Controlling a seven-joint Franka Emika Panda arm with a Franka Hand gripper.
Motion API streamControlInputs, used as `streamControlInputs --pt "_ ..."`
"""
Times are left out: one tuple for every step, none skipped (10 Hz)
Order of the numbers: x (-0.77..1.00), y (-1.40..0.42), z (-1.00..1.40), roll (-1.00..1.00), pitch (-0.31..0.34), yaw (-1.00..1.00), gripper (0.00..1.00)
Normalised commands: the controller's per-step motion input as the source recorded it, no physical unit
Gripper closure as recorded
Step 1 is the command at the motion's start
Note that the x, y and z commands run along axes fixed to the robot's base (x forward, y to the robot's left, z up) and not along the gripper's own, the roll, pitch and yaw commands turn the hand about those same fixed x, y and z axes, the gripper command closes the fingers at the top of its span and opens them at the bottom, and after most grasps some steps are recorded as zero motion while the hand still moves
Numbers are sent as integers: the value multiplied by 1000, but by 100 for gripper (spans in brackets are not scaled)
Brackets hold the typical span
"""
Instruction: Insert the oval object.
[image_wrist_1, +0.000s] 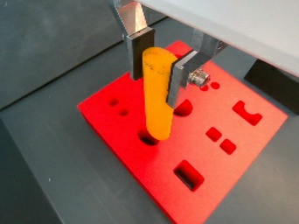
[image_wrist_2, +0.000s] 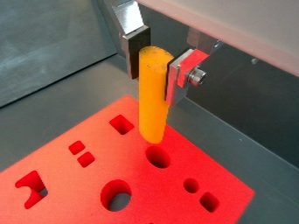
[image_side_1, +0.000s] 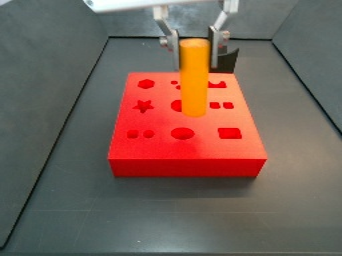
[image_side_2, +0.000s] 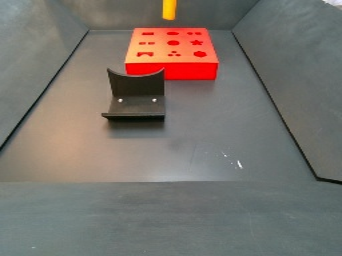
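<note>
The oval object, a smooth orange-yellow peg (image_wrist_1: 156, 96), hangs upright in my gripper (image_wrist_1: 160, 68), which is shut on its upper end. Both wrist views show this; in the other one the peg (image_wrist_2: 155, 92) sits between the silver fingers of the gripper (image_wrist_2: 158, 68). Its lower end hovers a little above a rounded hole (image_wrist_2: 158, 158) in the red block (image_wrist_2: 82, 179). In a side view the gripper (image_side_1: 195, 42) holds the peg (image_side_1: 194, 78) over the far middle of the red block (image_side_1: 187, 150). In a side view only the peg's lower part (image_side_2: 170, 9) shows above the block (image_side_2: 174, 62).
The red block's top has several shaped holes, among them a star (image_side_1: 142, 104), a rectangle (image_side_1: 230, 132) and a large round one (image_wrist_2: 117, 194). The dark fixture (image_side_2: 135, 96) stands on the floor in front of the block. Dark walls (image_side_2: 34, 90) enclose the floor.
</note>
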Motion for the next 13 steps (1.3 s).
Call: streamControlInputs --pt "226 -214 -229 320 0 297 100" --pt "34 -211 -306 334 0 226 100" --pt "0 -137 -343 343 21 151 100" --pt "0 -86 -320 291 41 80 100" --pt "0 -9 -249 226 41 17 100" --pt "-34 0 -229 161 36 0 100" --pt "-80 0 -249 124 17 0 100" --pt "-134 0 -263 110 7 0 100" --pt "-257 0 -246 56 0 0 100" --pt "-254 0 -151 1 0 0 100" --pt "0 -54 -109 0 -3 34 100" --pt "63 -49 -157 0 -13 49 100" --pt "69 -40 -186 6 -11 49 100"
